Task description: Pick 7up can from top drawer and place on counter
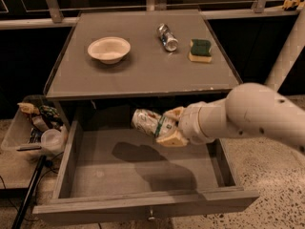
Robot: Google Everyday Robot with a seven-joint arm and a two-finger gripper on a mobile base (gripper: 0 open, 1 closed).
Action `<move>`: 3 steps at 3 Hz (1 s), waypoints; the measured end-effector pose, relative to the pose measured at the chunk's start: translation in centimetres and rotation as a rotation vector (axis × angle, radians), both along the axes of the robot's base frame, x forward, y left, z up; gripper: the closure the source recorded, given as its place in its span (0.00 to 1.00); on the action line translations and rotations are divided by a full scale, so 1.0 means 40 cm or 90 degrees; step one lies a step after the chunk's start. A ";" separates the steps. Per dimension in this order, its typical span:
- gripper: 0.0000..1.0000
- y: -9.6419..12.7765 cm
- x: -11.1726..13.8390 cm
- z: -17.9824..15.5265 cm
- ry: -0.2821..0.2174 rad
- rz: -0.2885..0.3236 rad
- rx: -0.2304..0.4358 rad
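The tan two-finger gripper [166, 128] pinches the small white-silver, green-marked 7up can [144, 120], holding it on its side above the floor of the open grey wooden top drawer [109, 175]. The flat grey counter [143, 73] lies just behind.

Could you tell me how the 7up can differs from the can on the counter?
The 7up can is white-silver and green, the other can silver-blue. The 7up can is held by the gripper above the top drawer; the other can lies on the counter. Both are small drink cans.
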State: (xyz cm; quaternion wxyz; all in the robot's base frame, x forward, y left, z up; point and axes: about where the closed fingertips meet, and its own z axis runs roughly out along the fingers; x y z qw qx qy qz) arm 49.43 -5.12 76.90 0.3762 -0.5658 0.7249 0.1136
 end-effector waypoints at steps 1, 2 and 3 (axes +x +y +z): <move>1.00 -0.040 0.052 0.166 -0.029 0.006 -0.017; 1.00 -0.083 0.111 0.317 -0.060 -0.006 -0.034; 1.00 -0.082 0.120 0.352 -0.075 -0.007 -0.030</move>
